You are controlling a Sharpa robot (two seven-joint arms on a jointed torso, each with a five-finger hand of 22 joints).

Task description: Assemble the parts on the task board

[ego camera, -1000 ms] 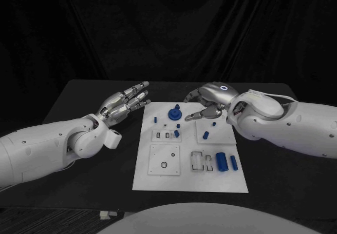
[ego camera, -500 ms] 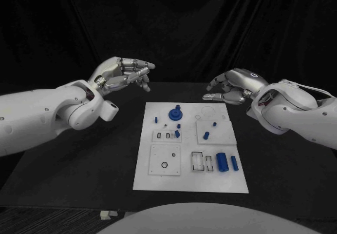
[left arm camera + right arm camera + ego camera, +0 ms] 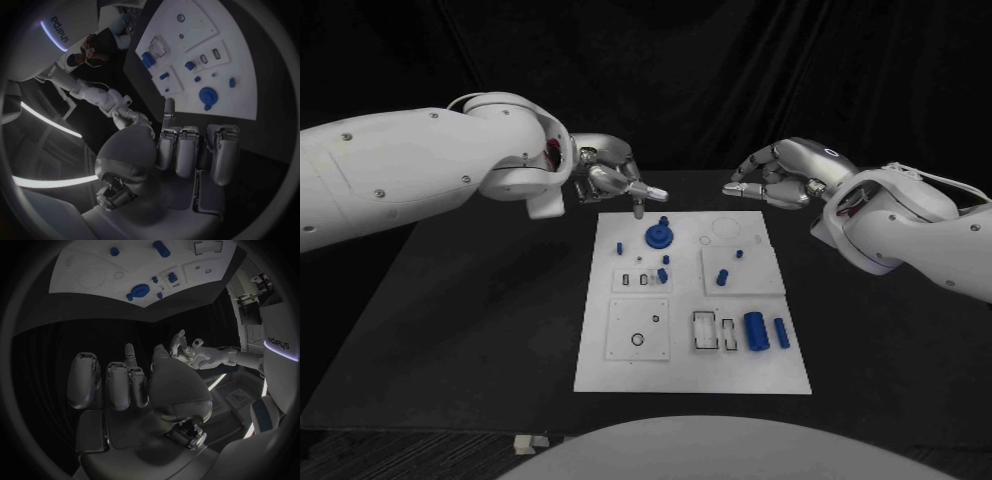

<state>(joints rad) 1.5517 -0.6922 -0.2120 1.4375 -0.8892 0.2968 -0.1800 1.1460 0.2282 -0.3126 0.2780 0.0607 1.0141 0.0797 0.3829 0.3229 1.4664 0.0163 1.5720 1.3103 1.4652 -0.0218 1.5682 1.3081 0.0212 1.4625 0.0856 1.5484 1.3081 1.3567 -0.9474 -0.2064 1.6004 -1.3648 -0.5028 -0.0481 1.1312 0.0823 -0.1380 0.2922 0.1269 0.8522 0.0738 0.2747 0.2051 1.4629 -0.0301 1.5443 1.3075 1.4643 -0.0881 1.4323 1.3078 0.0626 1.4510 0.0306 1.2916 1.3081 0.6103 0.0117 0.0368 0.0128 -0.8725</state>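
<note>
The left hand [image 3: 607,180], fingers curled on nothing, hangs just behind the board [image 3: 754,375], whose gear [image 3: 656,236] lies just before it, while the right hand [image 3: 780,178], likewise curled and empty, hovers opposite; I judge no part is picked yet, so next comes reaching down.

"sharpa" on the white arm [image 3: 279,344]

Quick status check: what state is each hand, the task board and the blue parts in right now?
left hand: fingers curled, holding nothing, above the table beyond the board's far left corner.
right hand: fingers curled, holding nothing, beyond the board's far right corner.
task board: flat on the table, untouched.
blue round part: on the board's far end.
blue cylinder: lying on its side, near right area.
</note>
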